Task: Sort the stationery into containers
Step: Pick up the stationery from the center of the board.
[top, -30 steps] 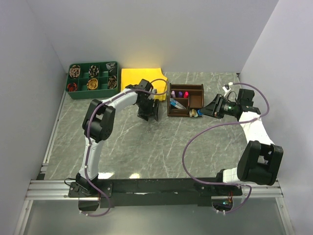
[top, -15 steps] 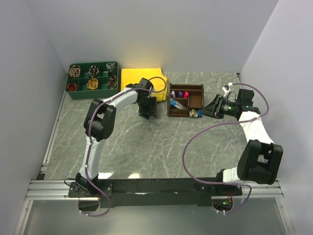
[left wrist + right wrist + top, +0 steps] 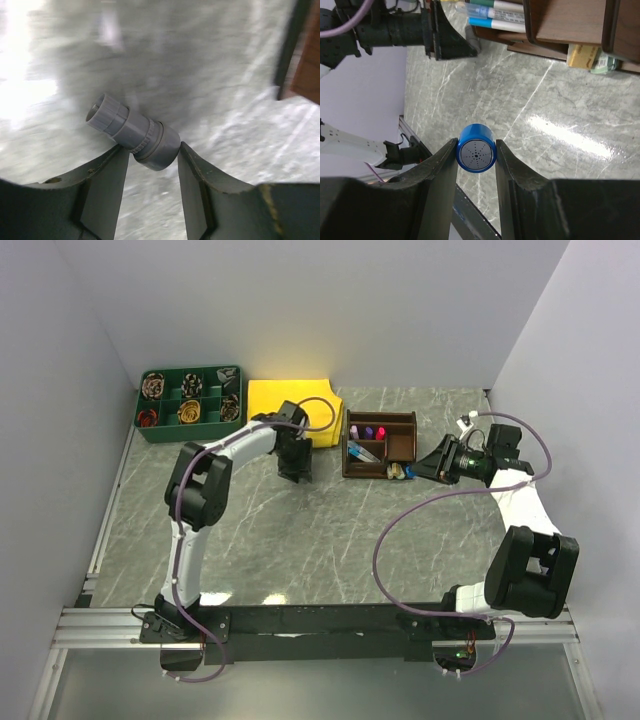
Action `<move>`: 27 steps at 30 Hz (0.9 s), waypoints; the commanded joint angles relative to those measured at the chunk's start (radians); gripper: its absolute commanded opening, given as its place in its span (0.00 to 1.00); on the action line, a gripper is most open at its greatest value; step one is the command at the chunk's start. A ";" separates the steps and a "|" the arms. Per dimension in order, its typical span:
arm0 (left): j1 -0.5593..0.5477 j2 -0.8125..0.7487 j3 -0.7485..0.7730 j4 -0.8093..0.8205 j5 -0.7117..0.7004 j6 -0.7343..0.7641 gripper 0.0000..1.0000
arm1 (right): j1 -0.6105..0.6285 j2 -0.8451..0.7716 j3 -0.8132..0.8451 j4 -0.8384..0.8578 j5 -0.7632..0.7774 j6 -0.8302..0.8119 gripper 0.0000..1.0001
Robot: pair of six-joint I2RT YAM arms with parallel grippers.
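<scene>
Left end effector (image 3: 153, 151): sits slightly nearer the yellow cloth (image 3: 283, 398) than a second ago, with its fingers drawn narrower. The right arm is unchanged.
- Grey marker (image 3: 131, 131): lies on the counter (image 3: 300, 540), just left of the wooden organiser (image 3: 402, 443). The left fingers flank its wide end, at or near contact, and I cannot tell whether they are clamped yet.
- Right end effector (image 3: 476, 145): clamped on a blue marker (image 3: 476, 155), seen end-on and held off the counter just right of the organiser.
- Organiser contents: several capped markers (image 3: 367, 432), plus tan and green eraser blocks (image 3: 583, 55).
- Progress: I judge the sort mostly done. The grey and blue markers are still to be placed, and I see no other loose stationery.
</scene>
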 commanded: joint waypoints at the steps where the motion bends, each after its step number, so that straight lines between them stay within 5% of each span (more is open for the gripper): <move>1: 0.077 0.002 -0.086 -0.045 -0.159 0.085 0.52 | -0.010 -0.043 -0.021 0.028 -0.027 0.000 0.00; 27: 0.151 -0.112 -0.198 -0.054 -0.230 0.138 0.57 | -0.010 -0.007 -0.001 0.052 -0.034 0.014 0.00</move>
